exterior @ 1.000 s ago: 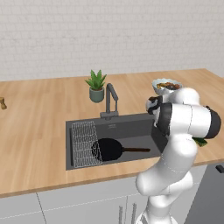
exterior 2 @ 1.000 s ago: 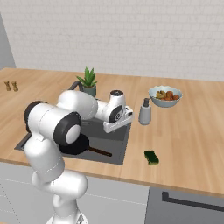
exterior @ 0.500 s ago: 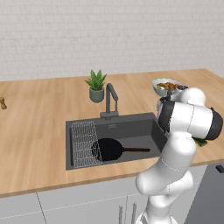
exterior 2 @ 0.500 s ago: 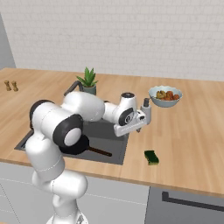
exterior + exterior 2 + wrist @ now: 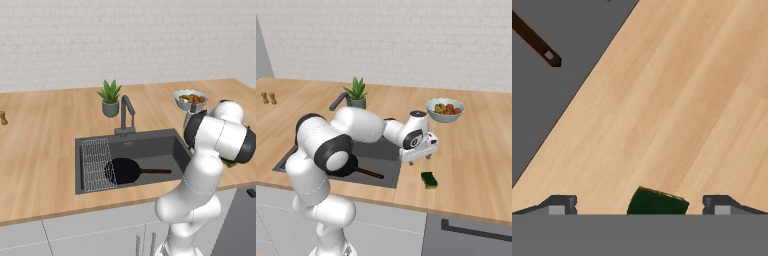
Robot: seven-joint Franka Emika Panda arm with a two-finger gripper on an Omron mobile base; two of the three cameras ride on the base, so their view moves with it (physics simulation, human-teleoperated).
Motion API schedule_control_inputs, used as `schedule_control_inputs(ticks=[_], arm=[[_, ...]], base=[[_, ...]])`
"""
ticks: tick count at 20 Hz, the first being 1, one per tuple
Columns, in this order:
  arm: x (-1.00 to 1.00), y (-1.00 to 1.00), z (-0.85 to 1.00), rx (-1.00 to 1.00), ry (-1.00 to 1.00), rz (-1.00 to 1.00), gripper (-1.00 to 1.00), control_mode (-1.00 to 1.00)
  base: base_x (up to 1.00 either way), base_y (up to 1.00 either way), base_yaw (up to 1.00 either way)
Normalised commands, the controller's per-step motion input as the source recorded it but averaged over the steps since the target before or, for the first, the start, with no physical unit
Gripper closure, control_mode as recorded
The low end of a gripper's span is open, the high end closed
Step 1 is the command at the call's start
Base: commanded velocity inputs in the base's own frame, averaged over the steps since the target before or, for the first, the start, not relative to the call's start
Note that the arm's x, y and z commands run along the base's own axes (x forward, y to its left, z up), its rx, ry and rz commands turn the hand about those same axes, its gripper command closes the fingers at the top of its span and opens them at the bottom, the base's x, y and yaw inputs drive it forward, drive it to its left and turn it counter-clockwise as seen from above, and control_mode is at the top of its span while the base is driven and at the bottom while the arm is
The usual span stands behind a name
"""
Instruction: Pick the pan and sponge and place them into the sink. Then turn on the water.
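Pan (image 5: 125,170): lies in the sink (image 5: 160,147), centre of the left view.
Claw (image 5: 420,158): spread wide, grasping nothing, above the table (image 5: 476,165), centre of the right view.
Sponge (image 5: 429,180): on the table, just lower right of the claw.
Risk: the sponge sits off-centre; a finger may land on it and push it away.

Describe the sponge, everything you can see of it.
The sponge is a small flat block, dark green on top with a yellow-green edge. It lies flat on the wooden counter, just right of the sink and near the front edge, touching nothing but the wood. The open claw hangs above and slightly left of it, apart. In the hand view it shows dark green between the fingertips, partly cut off.
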Motion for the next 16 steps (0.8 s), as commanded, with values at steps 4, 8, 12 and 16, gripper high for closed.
schedule_control_inputs(ticks=[4, 8, 12, 16], arm=[[-0.38, -0.24, 0.0, 0.0, 0.0, -0.06, -1.0, -1.0], [-0.25, -0.15, -0.03, 0.0, 0.0, -0.09, -1.0, -1.0], [-0.27, -0.01, -0.11, 0.0, 0.0, -0.07, -1.0, -1.0], [-0.12, 0.0, -0.17, 0.0, 0.0, -0.04, -1.0, -1.0]], base=[[0.0, 0.0, 0.0], [0.0, 0.0, 0.0], [0.0, 0.0, 0.0], [0.0, 0.0, 0.0]])
